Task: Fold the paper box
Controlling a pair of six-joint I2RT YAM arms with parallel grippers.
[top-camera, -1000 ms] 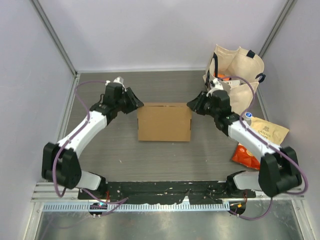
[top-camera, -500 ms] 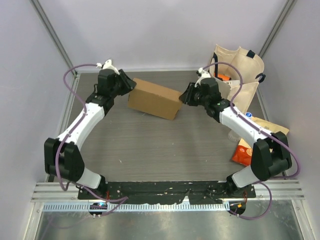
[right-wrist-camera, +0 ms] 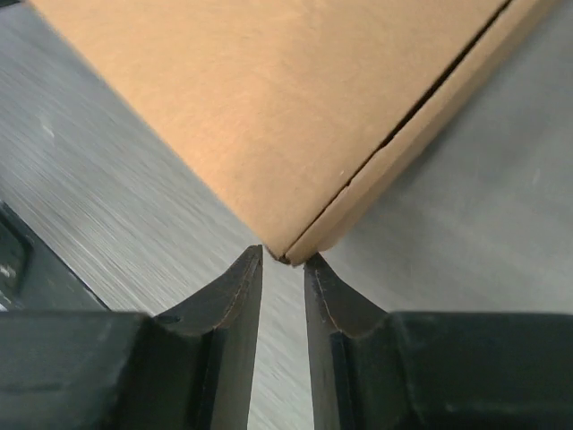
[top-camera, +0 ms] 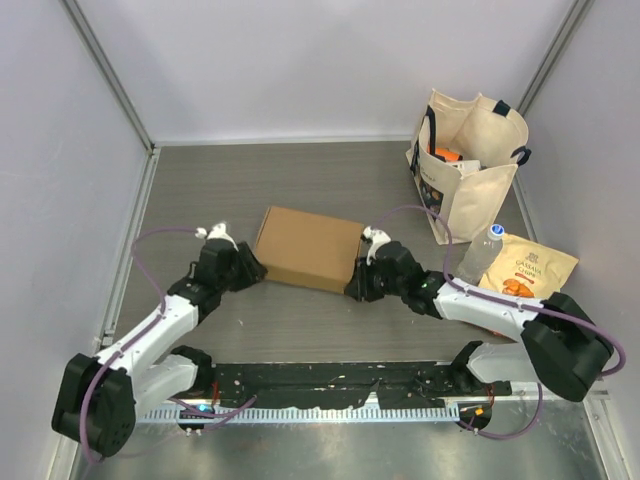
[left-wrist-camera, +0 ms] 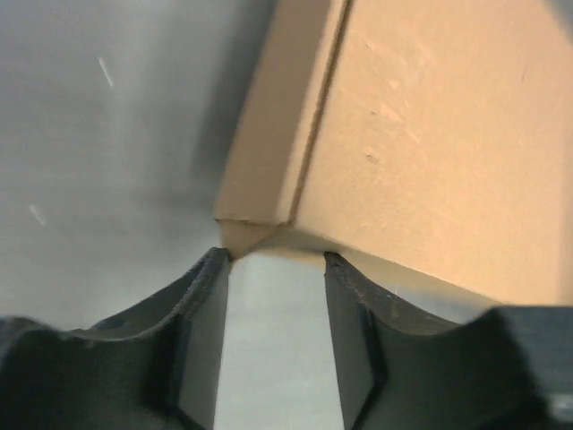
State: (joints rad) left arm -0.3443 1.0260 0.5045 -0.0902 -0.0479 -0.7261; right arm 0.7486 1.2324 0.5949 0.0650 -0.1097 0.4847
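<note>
The paper box (top-camera: 308,248) is a closed, shallow brown carton lying flat mid-table, turned slightly clockwise. My left gripper (top-camera: 252,270) is at its near left corner. In the left wrist view that corner (left-wrist-camera: 260,228) sits right at my fingertips (left-wrist-camera: 219,264), with the jaws open around it. My right gripper (top-camera: 353,290) is at the near right corner. In the right wrist view the jaws stand narrow, with the corner (right-wrist-camera: 295,251) caught between the tips (right-wrist-camera: 251,264). The box's top face (right-wrist-camera: 269,107) fills much of the upper part of that view.
A cream canvas tote bag (top-camera: 470,160) stands at the back right. A clear water bottle (top-camera: 480,252) stands in front of it. A tan snack bag (top-camera: 528,270) lies at the right edge. Grey walls close in the back and both sides.
Both arms have swung from the far side back toward their bases. The box came with them, going from tilted up at the far middle to lying flat nearer me.
</note>
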